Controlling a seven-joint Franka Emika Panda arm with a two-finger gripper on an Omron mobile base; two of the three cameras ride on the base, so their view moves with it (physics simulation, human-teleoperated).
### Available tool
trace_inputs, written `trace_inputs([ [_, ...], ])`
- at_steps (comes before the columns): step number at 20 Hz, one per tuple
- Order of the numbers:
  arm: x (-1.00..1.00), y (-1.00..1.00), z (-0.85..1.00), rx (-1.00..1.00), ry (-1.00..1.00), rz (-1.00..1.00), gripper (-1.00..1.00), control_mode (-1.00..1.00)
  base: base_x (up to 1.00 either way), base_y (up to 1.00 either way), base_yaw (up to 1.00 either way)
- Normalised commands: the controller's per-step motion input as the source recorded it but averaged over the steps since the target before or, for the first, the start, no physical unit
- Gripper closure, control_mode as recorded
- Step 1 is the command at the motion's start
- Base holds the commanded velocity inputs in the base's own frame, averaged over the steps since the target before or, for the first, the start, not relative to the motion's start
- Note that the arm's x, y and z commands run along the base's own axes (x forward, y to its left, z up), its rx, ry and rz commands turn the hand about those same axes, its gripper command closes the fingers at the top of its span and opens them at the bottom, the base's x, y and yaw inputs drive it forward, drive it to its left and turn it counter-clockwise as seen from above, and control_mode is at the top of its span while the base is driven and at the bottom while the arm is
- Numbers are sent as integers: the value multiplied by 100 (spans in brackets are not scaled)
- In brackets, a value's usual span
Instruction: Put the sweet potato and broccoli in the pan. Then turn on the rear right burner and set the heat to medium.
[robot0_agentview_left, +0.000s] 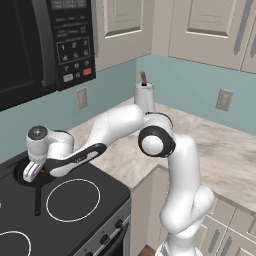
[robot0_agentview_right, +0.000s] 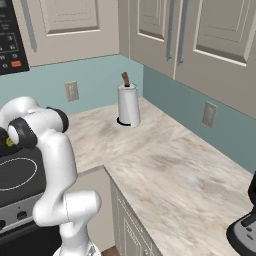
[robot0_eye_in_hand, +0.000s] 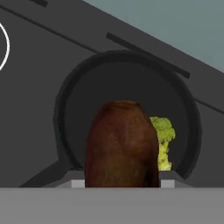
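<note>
My gripper (robot0_eye_in_hand: 122, 183) is shut on the sweet potato (robot0_eye_in_hand: 121, 144), a reddish-brown lump that hangs just above the pan (robot0_eye_in_hand: 127, 78). The broccoli (robot0_eye_in_hand: 162, 140) lies inside the pan, to the right of the sweet potato and partly behind it. In the left base view the gripper (robot0_agentview_left: 31, 172) hovers over the black pan (robot0_agentview_left: 19, 176) at the rear right of the cooktop. The pan's long handle (robot0_agentview_left: 36, 200) points toward the front. The rear right burner is hidden under the pan.
A white-outlined ring (robot0_agentview_left: 73, 200) marks the front right zone, with knobs (robot0_agentview_left: 105, 239) on the stove's front edge. A microwave (robot0_agentview_left: 45, 45) hangs above. A paper towel roll (robot0_agentview_left: 145, 95) stands on the counter (robot0_agentview_right: 160, 165) to the right, and a dark appliance (robot0_agentview_right: 245, 225) sits further along it.
</note>
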Motion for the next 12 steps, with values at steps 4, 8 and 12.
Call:
trace_inputs([
  [4,34,0,0,9,-3,0,100,-100,0,0,0],
  [8,10,0,0,11,0,3,100,-100,0,0,0],
  [12,16,0,0,6,5,2,100,-100,0,0,0],
])
